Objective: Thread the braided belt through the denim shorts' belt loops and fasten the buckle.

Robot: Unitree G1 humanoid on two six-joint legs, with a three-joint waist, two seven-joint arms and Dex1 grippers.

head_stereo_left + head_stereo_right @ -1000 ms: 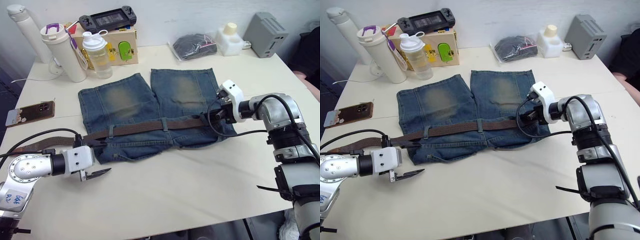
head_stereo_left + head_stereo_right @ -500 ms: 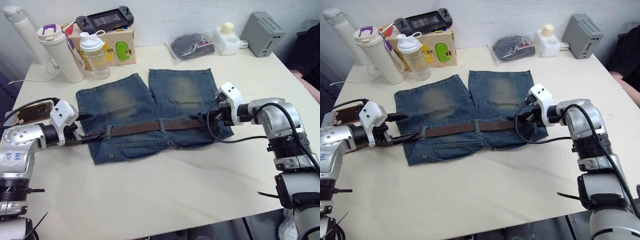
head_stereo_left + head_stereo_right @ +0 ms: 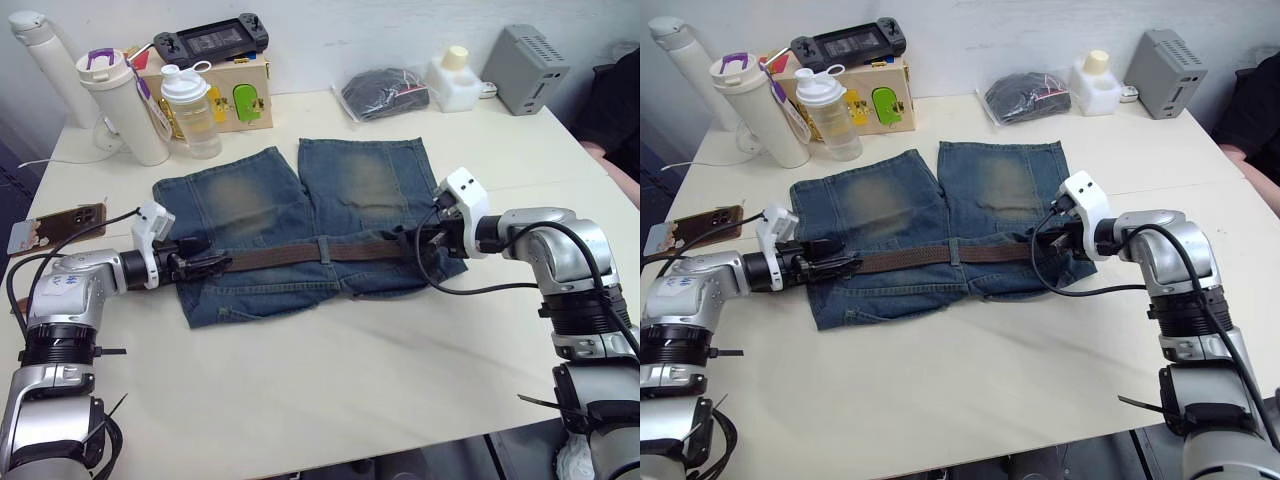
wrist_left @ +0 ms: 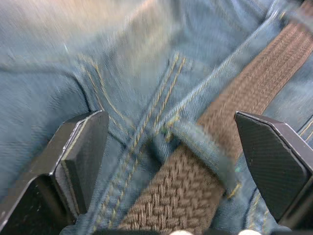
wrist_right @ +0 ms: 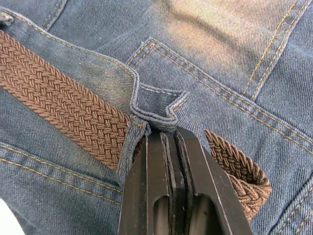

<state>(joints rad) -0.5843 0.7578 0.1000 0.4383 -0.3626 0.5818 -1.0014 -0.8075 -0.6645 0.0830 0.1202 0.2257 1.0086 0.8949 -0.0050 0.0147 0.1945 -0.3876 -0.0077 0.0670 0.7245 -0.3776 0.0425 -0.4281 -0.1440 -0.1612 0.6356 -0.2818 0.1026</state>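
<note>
— Fingers? We find the left gripper (image 4: 171,161) spread wide, one finger either side of the braided belt (image 3: 300,253), over a belt loop (image 4: 203,147). The right gripper (image 5: 168,139) is pinched tight on a loop at the right end.

— Orientation? The belt runs left to right along the waistband of the denim shorts (image 3: 260,200). Coarse brown weave, soft faded denim; we cannot locate the buckle.

No readable text, labels, brands or numbers on anything on the table; blue marks on the left arm's metal joint housing (image 3: 62,283) look like handwriting, too small to make out.
</note>
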